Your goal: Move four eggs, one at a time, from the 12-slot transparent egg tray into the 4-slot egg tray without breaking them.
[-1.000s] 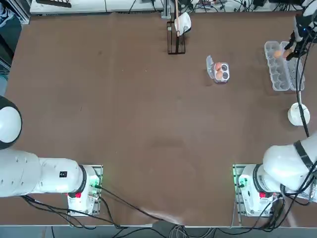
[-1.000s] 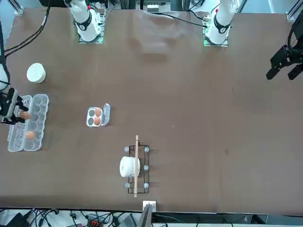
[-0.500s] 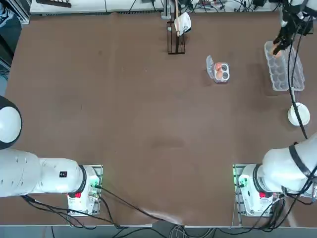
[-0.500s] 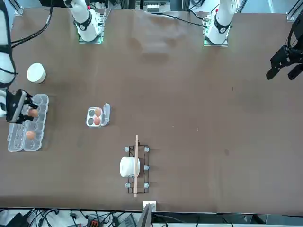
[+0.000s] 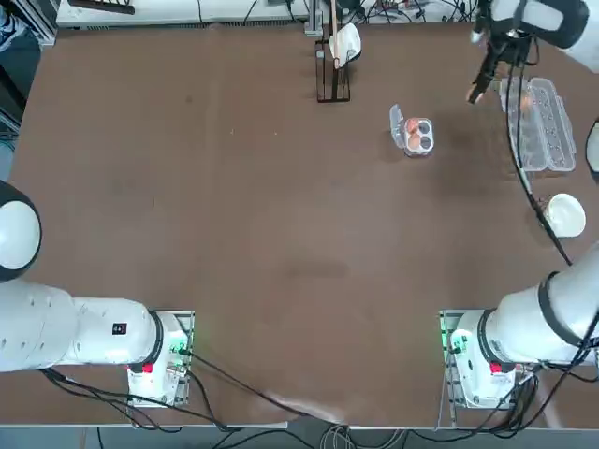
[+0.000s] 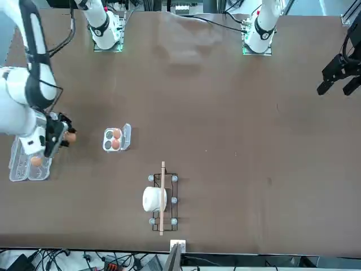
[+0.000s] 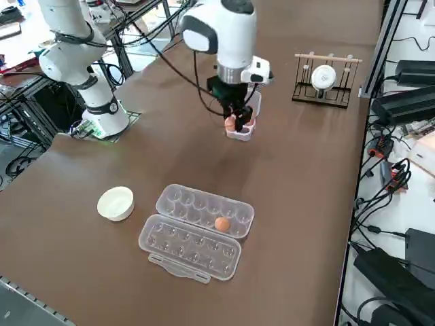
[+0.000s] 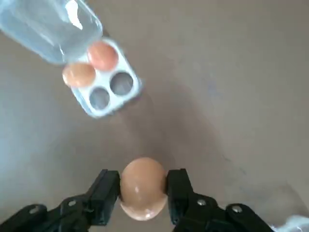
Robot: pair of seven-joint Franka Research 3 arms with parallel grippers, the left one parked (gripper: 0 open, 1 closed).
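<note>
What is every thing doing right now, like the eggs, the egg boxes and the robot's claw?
right claw: shut on the carried egg, in the air between the two trays
carried egg: whole, pinched between the fingers
4-slot egg tray: lid open, two cups filled, two empty
12-slot transparent egg tray: open, one egg left inside
egg in the 12-slot tray: resting in a cup
white bowl: upright, nothing visible inside
</note>
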